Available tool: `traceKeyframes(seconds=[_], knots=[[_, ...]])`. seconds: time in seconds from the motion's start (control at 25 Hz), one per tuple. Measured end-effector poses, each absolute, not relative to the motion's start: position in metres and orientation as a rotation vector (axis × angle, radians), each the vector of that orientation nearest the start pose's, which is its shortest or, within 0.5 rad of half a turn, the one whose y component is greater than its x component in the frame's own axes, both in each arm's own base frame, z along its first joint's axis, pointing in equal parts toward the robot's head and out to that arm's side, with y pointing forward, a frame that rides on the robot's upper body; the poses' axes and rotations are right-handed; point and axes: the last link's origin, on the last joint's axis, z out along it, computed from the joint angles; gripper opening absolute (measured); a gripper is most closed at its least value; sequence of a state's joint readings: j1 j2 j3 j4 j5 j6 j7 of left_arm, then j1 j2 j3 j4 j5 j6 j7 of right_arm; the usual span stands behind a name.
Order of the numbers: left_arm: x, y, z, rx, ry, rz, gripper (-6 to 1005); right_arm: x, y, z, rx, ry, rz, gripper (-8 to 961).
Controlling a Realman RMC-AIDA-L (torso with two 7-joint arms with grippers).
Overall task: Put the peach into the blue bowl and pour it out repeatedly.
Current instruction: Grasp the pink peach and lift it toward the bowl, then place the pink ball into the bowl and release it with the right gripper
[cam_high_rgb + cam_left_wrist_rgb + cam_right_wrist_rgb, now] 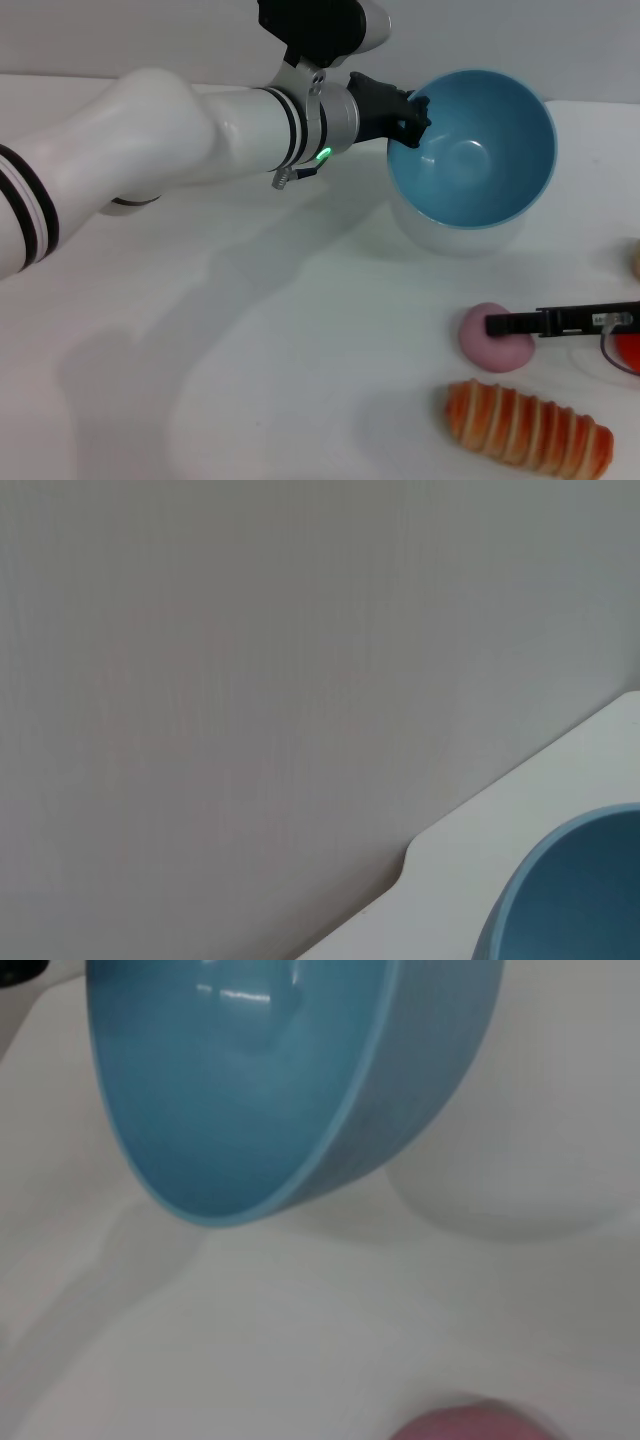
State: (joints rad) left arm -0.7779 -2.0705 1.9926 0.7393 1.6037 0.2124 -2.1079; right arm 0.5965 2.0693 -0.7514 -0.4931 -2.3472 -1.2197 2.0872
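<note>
Blue plastic fills the upper right of the head view: the bowl (480, 150) is lifted off the white table (300, 360) and tilted, its open mouth turned toward the camera and its inside bare. The left gripper (412, 112) holds it by the rim on the robot's left side, black fingers pinched over the edge, one inside and one outside. The left arm (200, 125) reaches in from the left edge across the far part of the table. A pale shadow lies on the table under the raised bowl.

The peach (492, 336) sits on the table nearer the robot, well apart from the bowl and below it in the head view. The right gripper (515, 324) comes in from the right edge, and a black finger lies across the top of the peach; whether its fingers are spread or closed cannot be told. Just in front of the peach lies an orange-striped bread (528, 428), and a red round thing (630, 352) shows at the right edge behind the gripper.

The left wrist view catches only a curve of the bowl's rim (570, 890) against the table's edge. The right wrist view shows the tilted bowl (290, 1080) hanging over the table, with the top of the peach (465, 1425) at the frame's edge.
</note>
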Motion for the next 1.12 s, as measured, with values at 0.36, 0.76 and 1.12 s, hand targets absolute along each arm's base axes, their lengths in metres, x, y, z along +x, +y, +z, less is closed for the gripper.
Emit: traceKeyframes(seconds=[0.36, 0.76, 1.12], knots=[[-0.139, 0.421, -0.115, -2.366, -0.599, -0.304, -1, 0.313, 0.334, -0.045, -2.431, 1.572, 0.157, 365], [-0.150, 0.421, -0.114, -2.347, -0.635, -0.286, -1, 0.264, 0.354, -0.006, -2.603, 1.323, 0.342, 124], [-0.162, 0.413, -0.121, -2.397, -0.743, -0.246, 0, 0.207, 0.369, 0.068, -2.630, 1.037, 0.506, 60]])
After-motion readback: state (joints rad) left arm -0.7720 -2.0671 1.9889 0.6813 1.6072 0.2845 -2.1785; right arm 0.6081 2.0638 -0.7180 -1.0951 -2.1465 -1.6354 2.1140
